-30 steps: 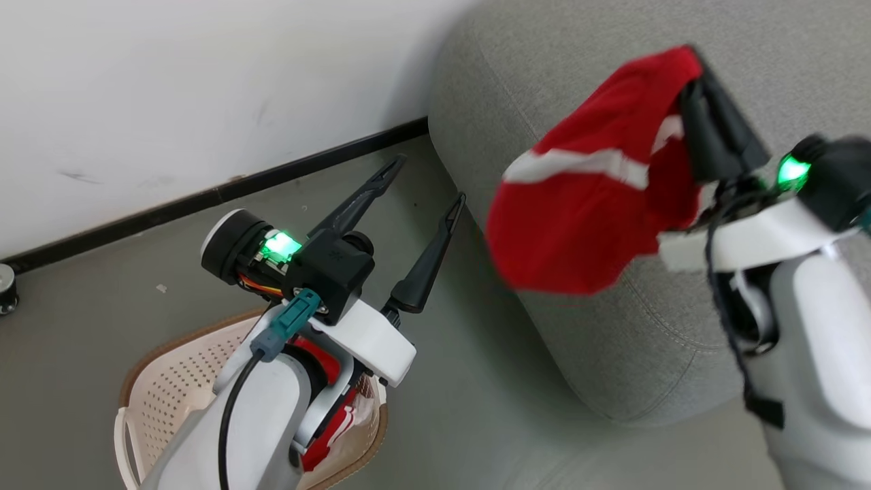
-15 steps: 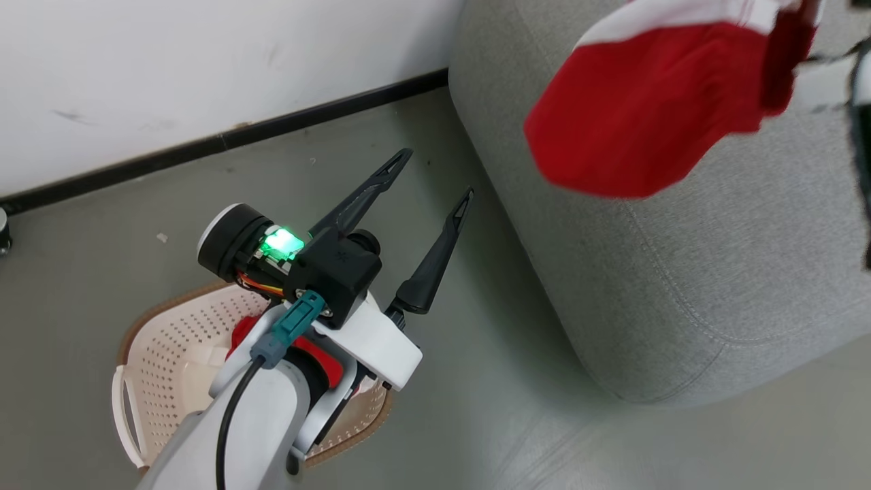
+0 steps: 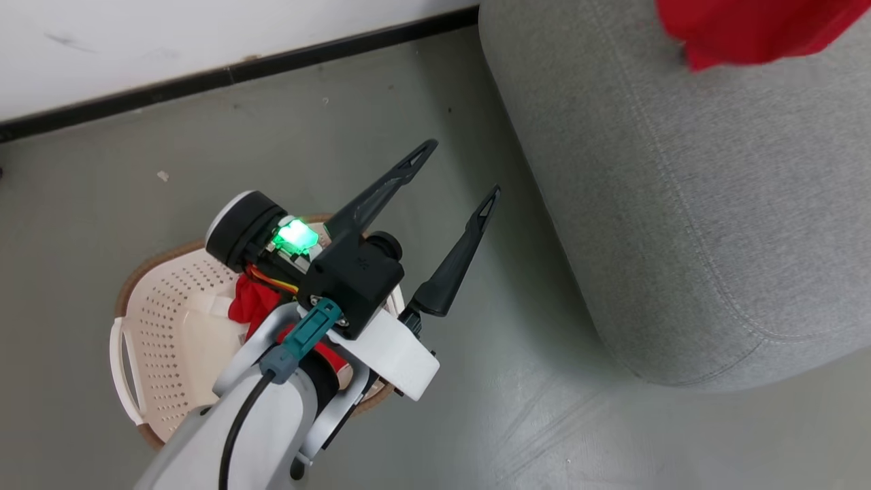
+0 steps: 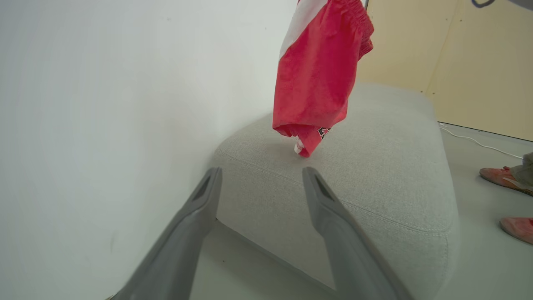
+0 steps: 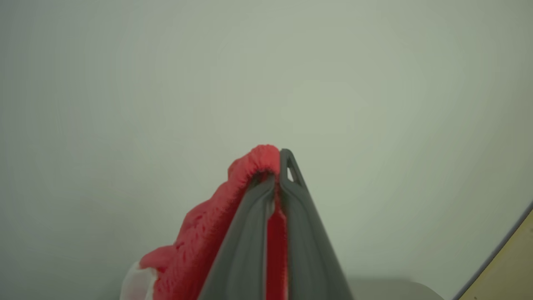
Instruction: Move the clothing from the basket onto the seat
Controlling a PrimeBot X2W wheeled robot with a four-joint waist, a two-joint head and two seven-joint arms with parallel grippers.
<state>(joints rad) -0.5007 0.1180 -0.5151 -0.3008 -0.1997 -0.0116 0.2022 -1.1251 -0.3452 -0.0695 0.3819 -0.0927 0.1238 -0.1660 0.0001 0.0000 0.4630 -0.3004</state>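
My right gripper [image 5: 278,160] is shut on a piece of the red clothing [image 5: 208,233], pinched at its gathered edge. In the left wrist view that garment [image 4: 316,79] hangs with a white stripe above the grey seat [image 4: 374,175], its lowest corner just over the cushion. The head view catches its lower part [image 3: 748,27] at the top right, over the seat [image 3: 680,204]. More red clothing [image 3: 248,306] lies in the cream perforated basket [image 3: 163,327] on the floor at the lower left, partly hidden by my left arm. The left gripper [image 3: 461,170] is open and holds nothing above the floor between basket and seat.
A white wall with a black skirting strip [image 3: 204,75] runs behind the basket. A person's feet in pink shoes [image 4: 501,177] stand on the floor to the right of the seat, and a thin cable [image 4: 479,141] lies beyond them.
The right gripper has carried the red garment up and farther in over the seat, and the right arm has left the head view. The head camera has shifted too. The left gripper stays open.
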